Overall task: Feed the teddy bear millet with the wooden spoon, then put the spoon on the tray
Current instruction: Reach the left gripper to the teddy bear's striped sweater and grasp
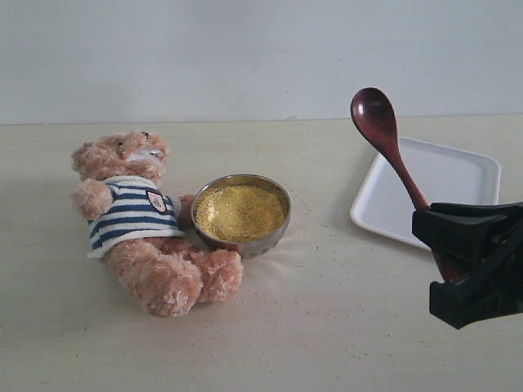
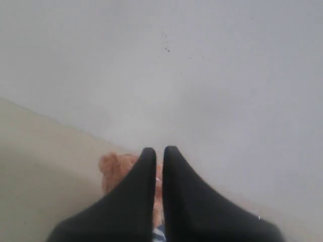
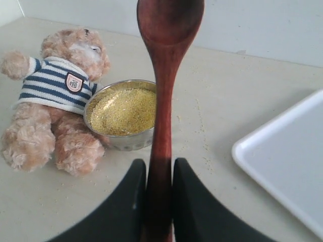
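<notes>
The teddy bear in its striped shirt lies on the table at the left, leaning against the metal bowl heaped with millet. My right gripper at the lower right is shut on the handle of the wooden spoon, whose empty oval bowl points up above the table. In the right wrist view the wooden spoon rises between the jaws of the right gripper, with the bear and millet beyond. The white tray lies behind the spoon. My left gripper is shut and empty, out of the exterior view.
Stray grains are scattered on the beige tabletop around the bowl. A pale wall runs behind the table's far edge. The tray's corner shows in the right wrist view.
</notes>
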Available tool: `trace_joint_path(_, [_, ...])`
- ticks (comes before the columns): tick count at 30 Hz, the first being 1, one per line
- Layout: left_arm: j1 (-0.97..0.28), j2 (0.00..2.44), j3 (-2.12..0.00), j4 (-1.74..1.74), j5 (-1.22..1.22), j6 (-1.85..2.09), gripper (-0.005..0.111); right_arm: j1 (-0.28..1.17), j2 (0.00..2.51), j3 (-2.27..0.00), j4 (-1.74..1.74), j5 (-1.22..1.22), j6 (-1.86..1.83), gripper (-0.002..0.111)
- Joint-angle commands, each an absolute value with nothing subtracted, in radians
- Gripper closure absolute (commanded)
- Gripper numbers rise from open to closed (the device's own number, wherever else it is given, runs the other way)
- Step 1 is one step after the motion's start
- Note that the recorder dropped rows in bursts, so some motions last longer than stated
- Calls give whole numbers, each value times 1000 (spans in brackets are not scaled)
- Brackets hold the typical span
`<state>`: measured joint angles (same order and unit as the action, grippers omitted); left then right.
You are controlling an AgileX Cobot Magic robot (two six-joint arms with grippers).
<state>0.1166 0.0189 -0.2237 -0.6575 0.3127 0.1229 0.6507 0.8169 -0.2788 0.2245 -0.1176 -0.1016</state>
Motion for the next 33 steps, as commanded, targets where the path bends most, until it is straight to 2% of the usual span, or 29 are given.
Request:
trace_joint_path(1, [118,226,-281,-874,419,470,101,649,812,-278,223,-128,-113,108])
trace_joint_path(2, [118,320,-297,-976,412,619,97,649,812,-278,223,-128,-113,108])
trace_joint_path(4, [118,491,-332,-1081,408,801,71,649,812,-278,223,-128,-113,108])
trace_joint_path(6, [118,663,-382,-1202,365,889,29,649,812,-278,223,-128,-113,108])
trace_joint_path(7, [118,746,-416,-1225,356,904,16,649,812,-278,223,-131,-114,108])
trace_joint_path(8, [118,838,-445,-1227,368,906,12,649,812,-278,223,-132,-114,108])
trace_joint_path(11, [118,1070,-532,-1245,467,986,12,649,812,-278,223,-138,-127,108])
trace_joint_path(19, [118,1398,-669,-1312,559,1079,12,649,812,-278,223,-158,-130,108])
trace_joint_path(23, [111,1470,-710,-1319,640,1094,16,649,812,-278,223,-171,-141,108])
trace_joint_path(27, [64,1485,-712,-1299,624,1133,31,649,812,-278,222,-198,-143,108])
trace_joint_path(33, [1,1483,-716,-1284,603,1164,32,649,812,-278,222,-205,-143,108])
